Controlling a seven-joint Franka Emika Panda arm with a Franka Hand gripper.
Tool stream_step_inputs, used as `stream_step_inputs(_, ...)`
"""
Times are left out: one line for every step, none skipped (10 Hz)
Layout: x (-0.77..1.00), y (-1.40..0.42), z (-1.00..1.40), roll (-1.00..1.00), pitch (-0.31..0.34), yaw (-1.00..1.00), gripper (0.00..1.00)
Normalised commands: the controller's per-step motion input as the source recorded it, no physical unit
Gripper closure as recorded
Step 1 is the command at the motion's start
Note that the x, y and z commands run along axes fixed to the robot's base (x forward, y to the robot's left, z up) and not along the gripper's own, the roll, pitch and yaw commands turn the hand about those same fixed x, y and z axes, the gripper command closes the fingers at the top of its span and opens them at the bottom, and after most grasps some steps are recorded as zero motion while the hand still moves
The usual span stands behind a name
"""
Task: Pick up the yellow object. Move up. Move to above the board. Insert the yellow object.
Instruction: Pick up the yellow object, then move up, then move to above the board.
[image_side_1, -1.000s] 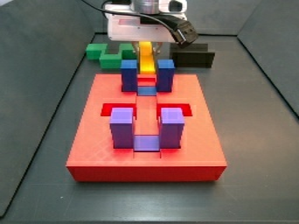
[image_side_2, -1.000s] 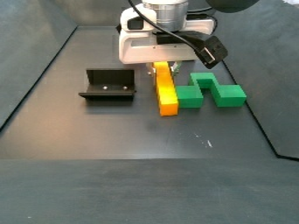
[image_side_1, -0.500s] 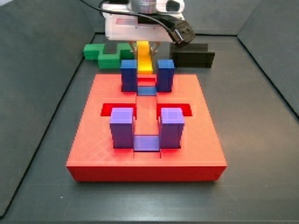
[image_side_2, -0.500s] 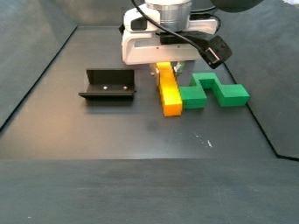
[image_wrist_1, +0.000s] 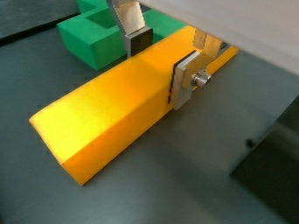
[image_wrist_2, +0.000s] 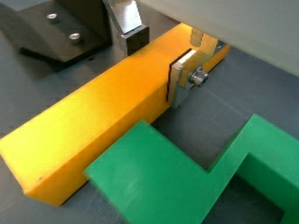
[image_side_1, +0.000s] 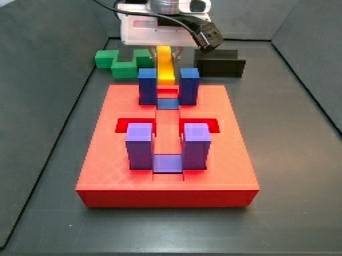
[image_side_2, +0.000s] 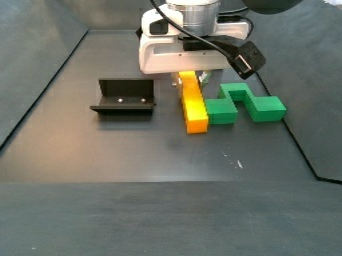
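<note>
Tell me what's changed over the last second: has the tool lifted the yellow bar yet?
No lift. The tool stays low around the middle of the yellow bar, fingers on either side. The bar and green block shifted slightly; the black block and board look unmoved.

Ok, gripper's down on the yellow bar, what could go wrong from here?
The gripper straddles the yellow object near its middle, but the bar may droop or twist when lifted. The green block sits right beside it and could get nudged. The board's upright posts leave a narrow slot, so a tilted bar could jam.
</note>
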Motion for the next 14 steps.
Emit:
stream_step_inputs(0.0, 0.0, 0.0, 0.0, 0.0, 0.0, 1.0)
stream_step_inputs(0.0, 0.0, 0.83, 0.0, 0.0, 0.0, 1.0)
stream_step_inputs(-0.02, 0.06, 0.82, 0.01, 0.008, 0.02, 1.0)
stream_step_inputs(-0.06, 0.05, 0.66, 0.0, 0.031, 0.02, 1.0)
stream_step_inputs(-0.04, 0.03, 0.36, -0.01, 0.003, 0.02, 1.0)
stream_step_inputs(0.0, 0.0, 1.4, 0.0, 0.0, 0.0, 1.0)
stream_step_inputs(-0.01, 0.0, 1.4, 0.0, 0.031, -0.01, 1.0)
stream_step_inputs(-0.03, -0.01, 1.4, -0.02, 0.019, 0.0, 1.0)
stream_step_inputs(-0.01, 0.0, 1.4, -0.03, 0.0, 0.0, 1.0)
stream_step_inputs(0.01, 0.0, 1.4, -0.04, 0.015, -0.01, 1.0)
stream_step_inputs(0.0, 0.0, 1.4, -0.05, 0.058, -0.01, 1.0)
stream_step_inputs(0.01, 0.0, 1.4, -0.05, 0.051, -0.01, 1.0)
stream_step_inputs(0.02, 0.0, 0.87, -0.06, 0.045, -0.01, 1.0)
stream_step_inputs(0.04, 0.0, 0.5, -0.06, 0.045, -0.01, 1.0)
